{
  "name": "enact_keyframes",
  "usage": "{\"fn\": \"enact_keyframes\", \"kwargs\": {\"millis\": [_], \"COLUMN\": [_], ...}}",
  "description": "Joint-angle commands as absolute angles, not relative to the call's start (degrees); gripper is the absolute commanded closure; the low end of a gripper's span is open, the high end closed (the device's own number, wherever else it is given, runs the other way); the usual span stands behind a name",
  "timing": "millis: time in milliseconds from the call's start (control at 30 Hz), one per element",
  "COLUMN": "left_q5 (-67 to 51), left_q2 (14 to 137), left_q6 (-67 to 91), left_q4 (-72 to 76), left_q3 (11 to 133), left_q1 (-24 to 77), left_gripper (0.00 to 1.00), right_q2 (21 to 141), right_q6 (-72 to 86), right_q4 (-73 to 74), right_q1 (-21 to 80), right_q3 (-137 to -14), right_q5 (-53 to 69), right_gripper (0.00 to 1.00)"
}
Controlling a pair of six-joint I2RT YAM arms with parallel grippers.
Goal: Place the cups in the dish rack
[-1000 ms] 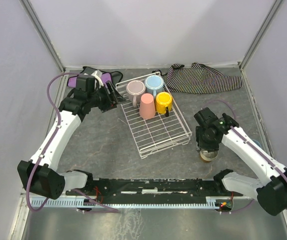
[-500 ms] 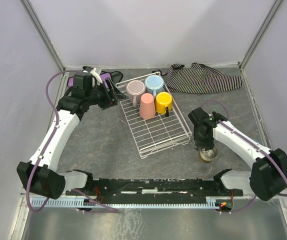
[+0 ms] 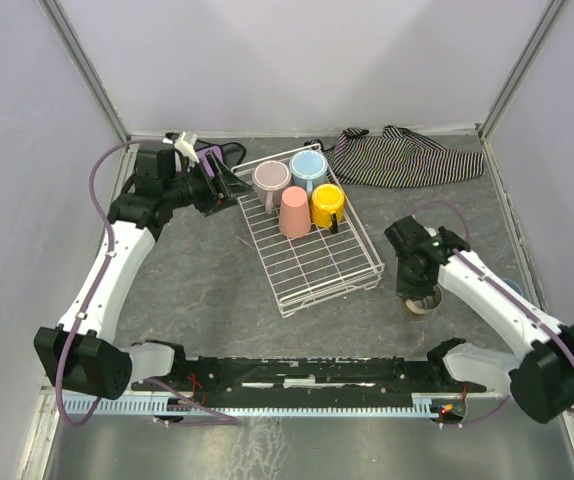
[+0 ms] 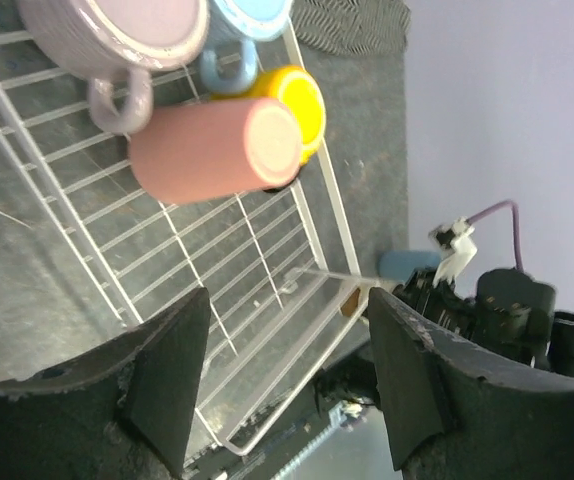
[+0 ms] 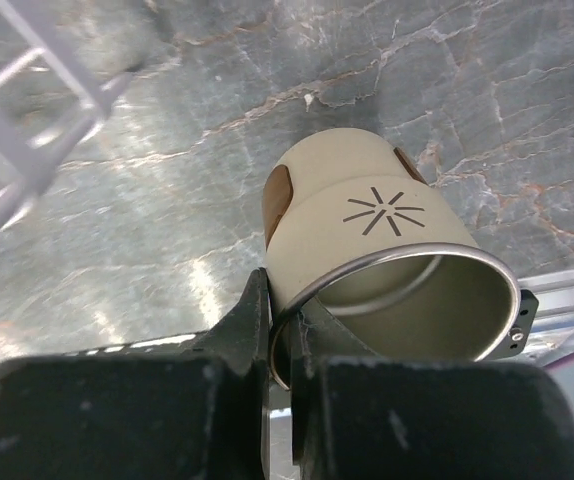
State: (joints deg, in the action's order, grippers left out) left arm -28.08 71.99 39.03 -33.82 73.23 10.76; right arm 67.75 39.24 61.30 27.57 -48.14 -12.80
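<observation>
The white wire dish rack (image 3: 312,265) holds a pale pink mug (image 3: 271,178), a light blue mug (image 3: 308,165), a yellow mug (image 3: 326,203) and a salmon tumbler (image 3: 294,212) standing on end. To the right of the rack, my right gripper (image 3: 414,290) is shut on the rim of a small metal cup (image 5: 367,220) with a cream outside, which is tilted over the table. My left gripper (image 4: 287,370) hangs open and empty by the rack's far left corner. Behind the right arm, a blue cup (image 4: 407,264) shows in part.
A striped cloth (image 3: 397,155) lies at the back right and a purple cloth (image 3: 212,155) at the back left behind my left gripper. Grey walls close the table on three sides. The rack's near corner (image 5: 37,130) stands just left of the held cup.
My right gripper has closed on the metal cup's rim and tipped the cup. The left arm has risen a little, its jaws still open.
</observation>
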Motion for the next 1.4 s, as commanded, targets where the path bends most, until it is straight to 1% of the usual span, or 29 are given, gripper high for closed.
{"fn": "enact_keyframes", "kwargs": {"millis": [0,100,233,267,300,333,400,500,600,767,1000,1133,1267,1367], "left_q5": [-40.65,-46.57,-50.41,-51.23,-51.98,-51.98,-51.72,-50.45,-48.94,-47.16,-43.84,-42.04,-40.7,-38.87], "left_q2": [69.96,69.01,68.87,68.85,68.9,69.03,69.5,71.71,73.59,74.99,74.48,75.37,76.11,77.44], "left_q6": [48.67,56.83,63.85,66.74,70.0,70.0,81.34,88.61,88.88,89.48,89.39,93.82,95.64,101.34], "left_q4": [-21.7,-9.31,0.27,3.98,8.29,12.88,23.12,32.76,33.24,33.56,32.05,37.84,40.84,48.41], "left_q3": [66.31,60.58,56.79,55.55,54.14,52.69,49.99,49.2,50.55,51.22,48.69,46.76,46.12,44.66], "left_q1": [10.79,10.94,11.98,12.26,12.65,13.12,15.0,20.04,23.9,27.36,29.07,29.74,30.48,30.97], "left_gripper": [0.29,0.27,0.25,0.24,0.24,0.24,0.22,0.21,0.15,0.14,0.13,0.13,0.13,0.13], "right_q2": [61.04,58.97,57.69,57.28,56.86,56.66,56.53,55.5,55.27,56.74,59.66,60.25,60.84,60.67], "right_q6": [39.33,38.19,36.87,36.14,35.72,36.11,37.04,41.84,46.01,48.9,52.75,55.5,56.36,57.38], "right_q4": [68.78,70.47,71.18,69.79,68.08,66.53,60.25,47.29,35.93,24.47,15.81,11.28,9.79,8.03], "right_q1": [27.36,27.36,27.39,27.34,27.41,27.34,27.37,27.37,27.37,27.38,27.32,27.34,27.34,27.34], "right_q3": [-59.08,-67.11,-76.98,-78.35,-79.24,-79.77,-79.08,-75.1,-72.06,-69.24,-68.64,-66.95,-66.83,-65.73], "right_q5": [-13.37,-8.98,-4.51,-1.29,1.29,3.87,12.21,22.38,27.98,31.34,33.33,34.22,34.72,34.85], "right_gripper": [1.0,0.99,1.0,0.99,0.99,0.99,1.0,0.99,1.0,0.99,0.99,0.99,0.99,0.99]}}
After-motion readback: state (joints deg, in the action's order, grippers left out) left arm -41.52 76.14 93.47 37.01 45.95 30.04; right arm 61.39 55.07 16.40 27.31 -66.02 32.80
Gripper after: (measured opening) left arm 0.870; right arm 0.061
